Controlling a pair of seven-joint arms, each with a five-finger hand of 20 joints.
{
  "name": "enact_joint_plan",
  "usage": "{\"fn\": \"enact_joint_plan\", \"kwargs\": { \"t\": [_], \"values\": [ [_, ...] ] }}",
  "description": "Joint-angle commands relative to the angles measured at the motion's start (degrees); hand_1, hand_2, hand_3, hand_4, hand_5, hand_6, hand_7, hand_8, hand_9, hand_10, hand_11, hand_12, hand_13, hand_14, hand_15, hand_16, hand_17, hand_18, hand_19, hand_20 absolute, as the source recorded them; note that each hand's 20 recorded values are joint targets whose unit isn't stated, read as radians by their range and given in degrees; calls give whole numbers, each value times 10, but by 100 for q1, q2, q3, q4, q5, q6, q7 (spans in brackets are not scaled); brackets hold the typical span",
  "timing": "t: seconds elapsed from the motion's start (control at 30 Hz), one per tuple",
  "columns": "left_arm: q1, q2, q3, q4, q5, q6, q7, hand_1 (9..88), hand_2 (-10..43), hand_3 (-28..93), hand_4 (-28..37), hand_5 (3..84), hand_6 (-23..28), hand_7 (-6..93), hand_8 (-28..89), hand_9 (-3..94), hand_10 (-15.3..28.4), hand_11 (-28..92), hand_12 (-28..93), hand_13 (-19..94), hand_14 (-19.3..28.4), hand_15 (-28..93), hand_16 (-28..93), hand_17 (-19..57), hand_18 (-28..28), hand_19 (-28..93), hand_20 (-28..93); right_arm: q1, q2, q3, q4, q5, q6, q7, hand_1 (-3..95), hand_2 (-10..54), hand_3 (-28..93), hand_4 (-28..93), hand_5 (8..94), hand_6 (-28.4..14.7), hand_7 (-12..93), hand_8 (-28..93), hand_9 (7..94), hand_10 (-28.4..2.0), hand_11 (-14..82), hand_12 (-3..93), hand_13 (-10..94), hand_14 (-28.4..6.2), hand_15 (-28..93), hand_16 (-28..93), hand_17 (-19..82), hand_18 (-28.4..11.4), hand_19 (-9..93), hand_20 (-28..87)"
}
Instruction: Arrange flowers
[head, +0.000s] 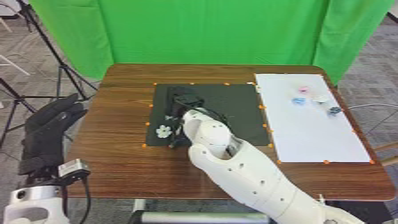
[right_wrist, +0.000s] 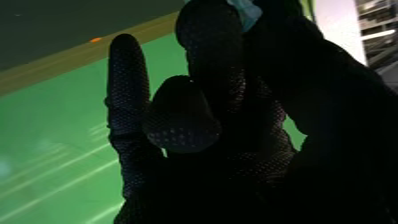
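"How far along is the arranging?"

"Partway, I'd judge. A white flower (head: 163, 131) lies on the black mat (head: 240, 107), towards its near left corner. There's a small pale thing (head: 169, 117) just beyond it, close to the right hand (head: 184, 98), but I can't make out what it is."

"And what's left?"

"Four blooms sit on the white sheet (head: 311, 140), over on the right of the desk (head: 115, 170): a pink flower (head: 304, 90), a light blue flower (head: 298, 101), a whitish flower (head: 320, 100) and a dark bluish flower (head: 334, 110). If they're all meant for the mat, most of the job remains."

"Does the right hand have anything?"

"Yes. It's over the far left part of the mat, and in the right wrist view its fingers (right_wrist: 211, 45) are nearly closed, with a pale blue piece (right_wrist: 246, 12) pinched between fingers and thumb near the tips. I take that for another flower, waiting to be set down. Whether it touches the mat, I can't tell."

"What about the left hand?"

"The left hand (head: 53, 120) is off past the left edge of the desk, fingers fairly straight and loose, nothing in them."

"So the next move?"

"Lower the piece and let go gently, without brushing the white flower."
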Motion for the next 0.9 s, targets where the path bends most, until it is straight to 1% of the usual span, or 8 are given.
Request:
{"fn": "enact_joint_plan", "kwargs": {
  "t": [0.03, 0.17, 0.23, 0.43, 0.5, 0.67, 0.7, 0.9],
  "values": [
    [-96, -178, 37, 35, 177, -200, -143, 273, 14, 794, -180, 401, 108, 227, -124, 329, 196, 449, 106, 209, 245, 662, -164, -120, 202, 538, 107, 272, 82, 20, 237, 29, 125, 226, 549, -95, 738, -283, 807, -12, 294, 46, 840, -62, 386, 392, 792, -52, 821, 232, 255, -178, 828, 53],
    [-93, -204, -1, 45, 165, -203, -135, 274, 14, 795, -179, 401, 108, 227, -124, 329, 195, 449, 106, 209, 245, 662, -164, -120, 202, 538, 107, 206, 30, 95, 239, -27, -42, 214, 546, -95, 738, -283, 806, -10, 295, 40, 840, -63, 382, 392, 789, -52, 818, 232, 249, -178, 824, 54],
    [-130, -188, 25, 60, 151, -191, -138, 274, 13, 795, -179, 401, 108, 228, -124, 329, 195, 449, 106, 209, 246, 662, -164, -121, 202, 537, 107, 118, -36, 178, 243, -133, -129, 169, 546, -95, 737, -283, 803, -9, 295, 39, 839, -63, 383, 392, 787, -55, 818, 233, 246, -178, 822, 55],
    [-279, -176, 90, 103, 188, -271, -208, 275, 14, 796, -179, 401, 109, 227, -125, 329, 196, 448, 105, 209, 245, 662, -164, -121, 201, 536, 108, 87, -82, 176, 215, -68, -239, 217, 542, -95, 733, -283, 797, -5, 296, 30, 835, -61, 382, 393, 780, -57, 814, 233, 236, -181, 816, 58],
    [-324, -190, 97, 114, 229, -301, -270, 275, 14, 797, -178, 402, 108, 227, -125, 329, 196, 447, 104, 209, 245, 663, -164, -121, 201, 536, 107, 78, -99, 177, 217, -72, -223, 224, 538, -95, 730, -283, 796, -5, 296, 27, 834, -62, 383, 395, 778, -58, 814, 233, 232, -182, 814, 60],
    [-401, -175, 140, 143, 226, -313, -287, 275, 15, 798, -175, 402, 108, 228, -124, 329, 196, 447, 105, 209, 244, 662, -164, -121, 201, 536, 107, 126, -100, 105, 222, 2, -207, 302, 530, -95, 725, -283, 791, -5, 294, 22, 829, -62, 380, 395, 770, -60, 814, 234, 225, -183, 809, 63],
    [-372, -174, 131, 136, 210, -306, -262, 275, 16, 797, -175, 402, 109, 227, -124, 329, 196, 448, 105, 208, 244, 662, -164, -121, 201, 536, 106, 116, -120, 116, 222, -13, -226, 304, 527, -95, 723, -283, 789, -6, 294, 21, 828, -62, 380, 394, 768, -60, 813, 234, 224, -183, 808, 64],
    [-366, -202, 115, 147, 221, -324, -287, 276, 17, 796, -172, 402, 109, 225, -124, 329, 196, 448, 105, 208, 244, 661, -164, -122, 200, 536, 106, 56, -163, 188, 188, 65, -338, 286, 504, -95, 715, -283, 767, -17, 286, 12, 805, -67, 367, 391, 748, -67, 809, 233, 207, -186, 800, 69]
  ]
}}
